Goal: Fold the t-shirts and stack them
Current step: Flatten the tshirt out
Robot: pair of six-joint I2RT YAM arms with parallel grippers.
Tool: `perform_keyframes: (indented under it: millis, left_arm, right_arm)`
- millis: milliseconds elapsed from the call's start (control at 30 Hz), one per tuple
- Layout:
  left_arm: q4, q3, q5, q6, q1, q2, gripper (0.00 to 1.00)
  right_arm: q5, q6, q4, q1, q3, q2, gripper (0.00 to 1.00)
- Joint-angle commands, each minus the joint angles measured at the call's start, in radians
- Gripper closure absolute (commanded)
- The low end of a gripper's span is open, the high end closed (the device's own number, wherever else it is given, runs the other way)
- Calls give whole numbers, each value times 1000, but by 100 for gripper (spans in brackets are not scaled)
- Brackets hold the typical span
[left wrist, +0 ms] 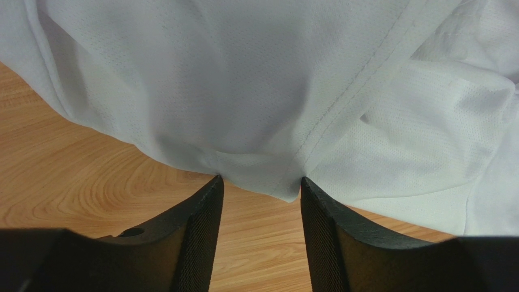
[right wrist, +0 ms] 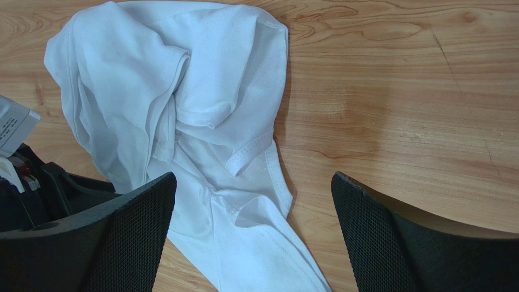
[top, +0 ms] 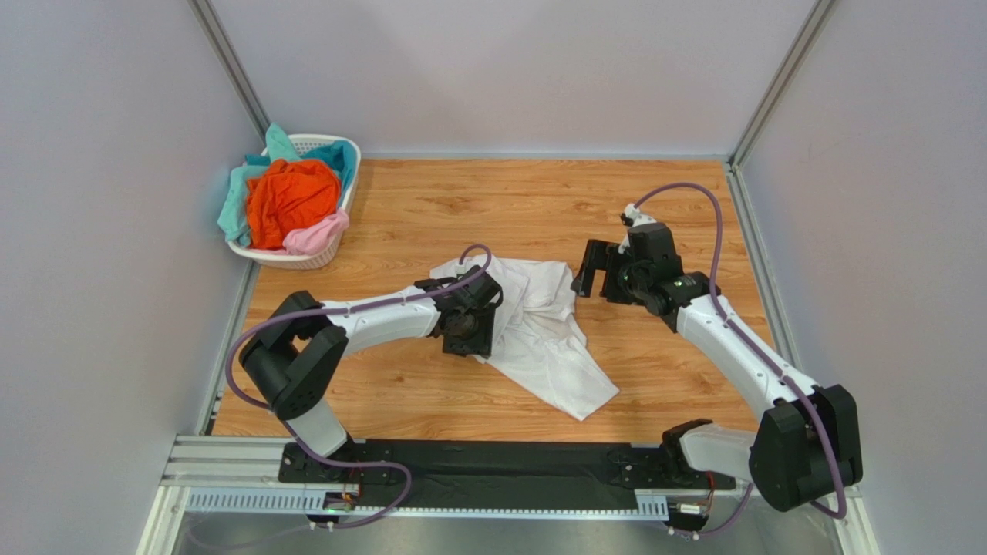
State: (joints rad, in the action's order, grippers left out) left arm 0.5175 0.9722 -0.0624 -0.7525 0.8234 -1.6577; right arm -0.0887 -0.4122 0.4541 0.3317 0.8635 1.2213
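a white shirt (top: 554, 335) lies crumpled and unfolded near the middle of the wooden table (top: 463, 208), between the two arms. the left gripper (top: 469, 330) is down at the shirt's left edge; in the left wrist view its fingers (left wrist: 204, 213) stand partly apart, bare wood showing between them, with a stitched hem of the cloth bunched right at the tips, and whether they pinch it cannot be told. the right gripper (top: 593, 268) hangs above the shirt's far right side, fingers (right wrist: 377, 219) spread wide and holding nothing. at the far left corner a white basket (top: 343, 150) holds an orange shirt (top: 290, 197), a teal shirt (top: 238, 206) and a pink shirt (top: 315, 236), heaped loose.
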Motion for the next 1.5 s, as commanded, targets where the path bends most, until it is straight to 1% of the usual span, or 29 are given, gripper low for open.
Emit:
perform_keyframes:
  millis: [0, 67, 100, 133, 167, 233, 367, 467, 600, 767, 900, 1067, 1133, 1233, 1300, 1333, 1467]
  left_arm:
    - [35, 42, -16, 22, 20, -10, 44]
    - [44, 49, -20, 18, 26, -10, 51]
    - [55, 52, -30, 16, 26, -8, 59]
    - [56, 54, -33, 15, 28, -5, 63]
    - [59, 53, -36, 13, 28, -2, 70]
    - [67, 53, -51, 16, 28, 6, 78]
    - [88, 57, -83, 22, 28, 7, 100]
    - [114, 59, -94, 21, 28, 30, 100]
    - [150, 40, -123, 12, 28, 129, 100]
    - [214, 33, -177, -16, 28, 225, 100]
    - [324, 25, -299, -57, 23, 297, 100]
    - [349, -53, -326, -77, -36, 392, 100]
    - [349, -79, -336, -79, -69, 441, 100]
    - [339, -128, -343, -73, -104, 498, 100]
    - [320, -159, -340, -65, -116, 528, 100]
    - [317, -168, -338, -59, -127, 538, 100]
    - [300, -202, -335, -45, -148, 573, 100]
  right_arm:
    - [32, 23, -20, 1, -11, -29, 1]
    - [35, 23, -17, 1, -11, -26, 1]
    - [33, 26, -15, 1, -9, -23, 1]
    - [32, 24, -15, 1, -9, -23, 1]
    - [32, 24, -14, 0, -9, -23, 1]
    - [37, 27, -12, -3, -11, -23, 1]
    - [43, 32, -11, 1, -12, -26, 1]
    - [43, 33, -8, 1, -12, -31, 1]
    - [23, 42, -9, 1, -12, -34, 1]
    - [-65, 39, -48, 1, -15, -10, 2]
    - [-100, 21, -71, 3, 17, 38, 4]
    - [-102, -16, -117, 49, 92, 164, 5]
    - [-91, -22, -130, 75, 124, 246, 9]
    - [-95, -40, -140, 81, 205, 368, 14]
    - [-77, -51, -144, 82, 256, 421, 16]
    - [-68, -59, -144, 82, 270, 470, 17]
    - [-43, -79, -153, 92, 321, 578, 20]
